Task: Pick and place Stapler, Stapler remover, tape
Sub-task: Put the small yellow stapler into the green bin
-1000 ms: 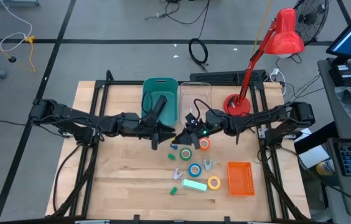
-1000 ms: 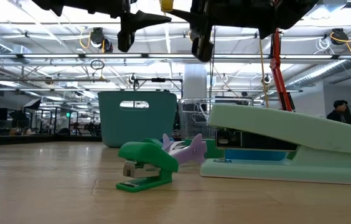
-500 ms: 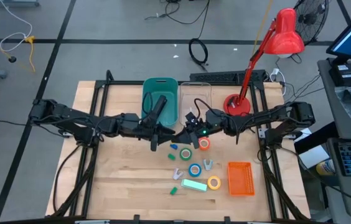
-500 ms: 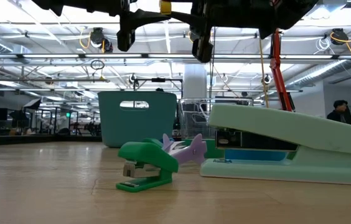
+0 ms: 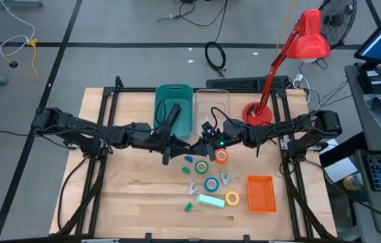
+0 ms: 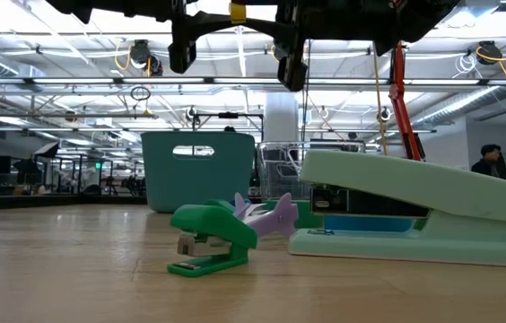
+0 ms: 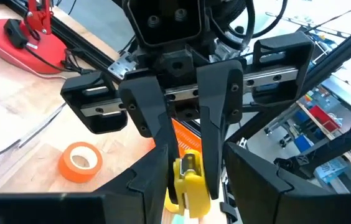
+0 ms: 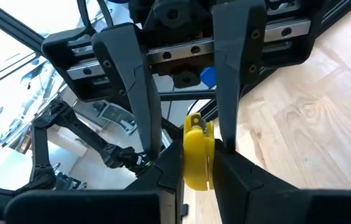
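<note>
High above the middle of the table my two grippers meet tip to tip. My right gripper [image 8: 197, 167] is shut on a small yellow mini stapler [image 8: 197, 149]. My left gripper [image 7: 194, 186] faces it, open; its fingers [image 8: 154, 124] stand on either side of the stapler with gaps showing. Part of my left arm shows over the teal bin [image 5: 180, 94]. Orange-red [image 5: 221, 156], green [image 5: 202, 166], blue [image 5: 211, 183] and yellow [image 5: 232, 198] tape rolls lie flat on the table. My right gripper pinches the yellow mini stapler's narrow sides [image 8: 188, 163] between its two fingers, coming level from the table's right side. The stapler is lifted well clear of the table, and its metal-tipped end [image 8: 195, 123] points toward my left gripper.
A clear bin [image 5: 212, 101] stands beside the teal one, with a red lamp [image 5: 258, 111] to its right. A mint stapler [image 6: 414, 206], a green mini stapler [image 6: 208, 242], purple removers [image 5: 225, 178] and an orange basket [image 5: 261, 193] lie near the front right.
My left gripper has moved a little on the level, so its outline in the low view now reaches across to my right gripper. Both stay high over the table's middle, with the yellow mini stapler between them.
</note>
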Robot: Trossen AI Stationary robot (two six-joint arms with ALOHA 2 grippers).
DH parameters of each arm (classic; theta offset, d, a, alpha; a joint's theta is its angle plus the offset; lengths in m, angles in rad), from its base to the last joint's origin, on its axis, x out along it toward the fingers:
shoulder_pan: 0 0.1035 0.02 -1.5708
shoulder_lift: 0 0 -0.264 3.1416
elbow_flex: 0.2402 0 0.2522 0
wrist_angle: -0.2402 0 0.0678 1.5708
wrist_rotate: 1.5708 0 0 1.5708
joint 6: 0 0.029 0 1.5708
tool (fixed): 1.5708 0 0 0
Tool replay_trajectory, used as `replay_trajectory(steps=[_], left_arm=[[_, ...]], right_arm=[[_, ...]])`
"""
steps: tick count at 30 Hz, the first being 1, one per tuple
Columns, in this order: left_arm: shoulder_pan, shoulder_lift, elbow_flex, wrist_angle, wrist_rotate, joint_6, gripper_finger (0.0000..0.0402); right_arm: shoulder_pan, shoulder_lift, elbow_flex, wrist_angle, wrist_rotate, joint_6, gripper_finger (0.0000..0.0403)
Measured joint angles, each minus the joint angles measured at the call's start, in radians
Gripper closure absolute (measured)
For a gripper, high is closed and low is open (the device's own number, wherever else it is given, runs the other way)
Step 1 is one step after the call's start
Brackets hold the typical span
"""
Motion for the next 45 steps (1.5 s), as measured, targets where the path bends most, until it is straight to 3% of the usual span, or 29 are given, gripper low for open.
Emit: replay_trajectory(steps=[7, 16, 35, 40, 45], left_arm=[[0.000, -0.002, 0.000, -0.039, 0.006, -0.003, 0.0244], [0.015, -0.002, 0.000, -0.027, 0.026, 0.005, 0.0303], [0.031, -0.001, 0.000, 0.004, 0.054, 0.007, 0.0311], [0.032, -0.001, -0.001, 0.006, 0.056, 0.017, 0.0357], [0.032, 0.000, -0.001, 0.007, 0.061, 0.017, 0.0357]], right_arm=[[0.000, 0.000, 0.000, -0.006, -0.002, 0.000, 0.0354], [0.000, 0.000, 0.000, -0.001, -0.021, 0.000, 0.0354], [-0.001, -0.001, 0.000, 0.009, -0.033, 0.000, 0.0347], [-0.001, -0.001, 0.000, 0.010, -0.040, 0.004, 0.0332], [-0.001, -0.001, 0.000, 0.009, -0.046, 0.003, 0.0343]])
